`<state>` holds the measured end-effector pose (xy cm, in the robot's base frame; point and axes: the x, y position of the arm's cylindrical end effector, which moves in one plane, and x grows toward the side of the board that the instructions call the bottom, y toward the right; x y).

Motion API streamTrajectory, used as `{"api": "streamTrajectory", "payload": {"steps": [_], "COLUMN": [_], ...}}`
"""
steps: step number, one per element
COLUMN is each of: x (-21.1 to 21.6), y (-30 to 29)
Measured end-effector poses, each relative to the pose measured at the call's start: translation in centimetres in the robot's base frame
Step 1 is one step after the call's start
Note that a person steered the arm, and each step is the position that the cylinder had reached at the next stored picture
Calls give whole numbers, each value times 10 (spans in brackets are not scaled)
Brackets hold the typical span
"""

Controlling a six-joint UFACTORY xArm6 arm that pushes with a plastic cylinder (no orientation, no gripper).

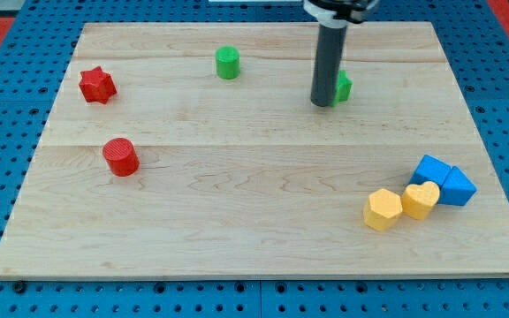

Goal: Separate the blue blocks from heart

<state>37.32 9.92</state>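
Up at the far side of the wooden board [263, 177], right of centre, my tip [323, 104] rests on the surface, touching or just beside a green block [344, 87] that the rod half hides, so its shape cannot be told; the rod carries no jaws, so nothing is clenched or held. Well apart from it, at the near right corner, the task's pieces sit bunched: a blue cube-like block [430, 169] and a blue wedge-like block [457, 186] touch one another; the yellow heart [421, 199] presses against the blue pair on their left; a yellow hexagon [383, 209] lies just left of the heart, touching it. Far off on the left, a red star [97, 85] sits near the far edge; a red cylinder [120, 157] lies nearer, below it; a green cylinder [227, 63] stands at the far edge, left of my tip.
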Motion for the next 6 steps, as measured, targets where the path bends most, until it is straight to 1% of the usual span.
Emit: {"api": "streamTrajectory", "payload": {"steps": [1, 2, 3, 4, 5, 6], "x": [43, 74, 127, 167, 153, 117], "y": [44, 135, 200, 185, 116, 66]}}
